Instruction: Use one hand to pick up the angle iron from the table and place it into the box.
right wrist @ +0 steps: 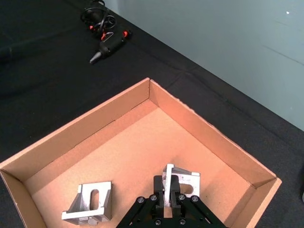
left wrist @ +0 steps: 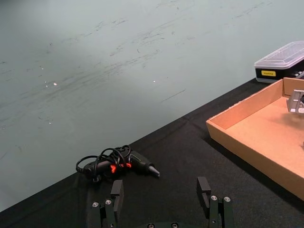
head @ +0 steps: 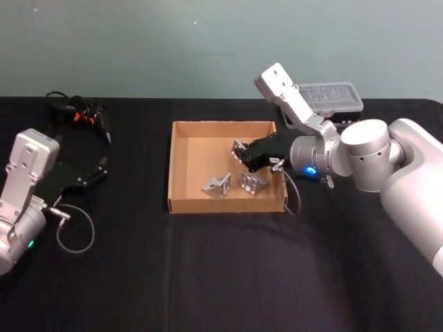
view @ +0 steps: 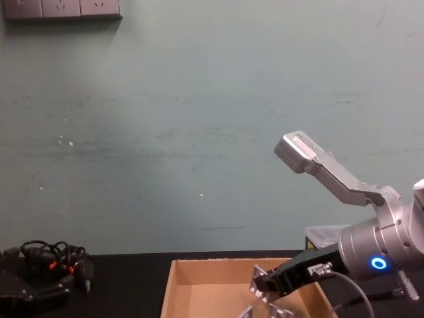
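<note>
The right gripper [head: 241, 156] is pinched on an angle iron [right wrist: 180, 179], its black fingers [right wrist: 169, 195] pressed against the upright flange of the bracket, as the right wrist view shows from directly behind. In the head view the held piece [head: 240, 149] hangs over the inside of the box [head: 181, 200], toward its right half, and in the chest view it sits above the cardboard floor rather than on it, with the gripper [view: 262, 283] reaching in from the right. Two more angle irons lie on the box floor: one [head: 217, 185] near the middle of the front wall and another [head: 253, 182] just beside it to the right, below the gripper. The silver-grey right arm [head: 367, 153] bends in from the right edge of the table [head: 208, 277], a blue light glowing on its wrist. Behind that arm, at the far right of the table, sits a black case with a clear lid [head: 331, 97]. The left gripper [head: 97, 171] rests well apart from the box at the left side of the table, its fingers [left wrist: 116, 191] spread with nothing between them. Beyond it, near the far left edge, lies a black tool with a coiled cable and red marks [head: 83, 114].
</note>
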